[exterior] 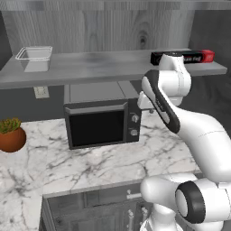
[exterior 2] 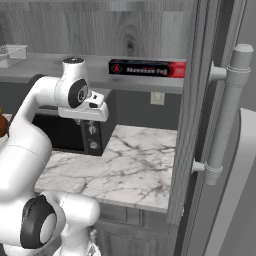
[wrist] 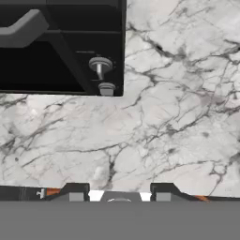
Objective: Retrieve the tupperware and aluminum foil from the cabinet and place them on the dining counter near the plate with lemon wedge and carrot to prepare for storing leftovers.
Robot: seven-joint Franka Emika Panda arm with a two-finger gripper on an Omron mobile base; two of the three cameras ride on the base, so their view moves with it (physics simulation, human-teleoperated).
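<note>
While the gripper (wrist: 119, 190) points down at the marble worktop (exterior: 90, 167) with its jaws partly apart and nothing between them, both things wait on the cabinet shelf (exterior: 103, 65): the foil carton (exterior 2: 147, 68) at about one o'clock from the microwave (exterior: 101, 122), the clear tub (exterior: 34, 57) at about eleven o'clock. Rising from here, the hand could, I judge, clip the shelf's front edge. A narrow opening might pinch the slim carton off-centre, so it tips or slides out.
</note>
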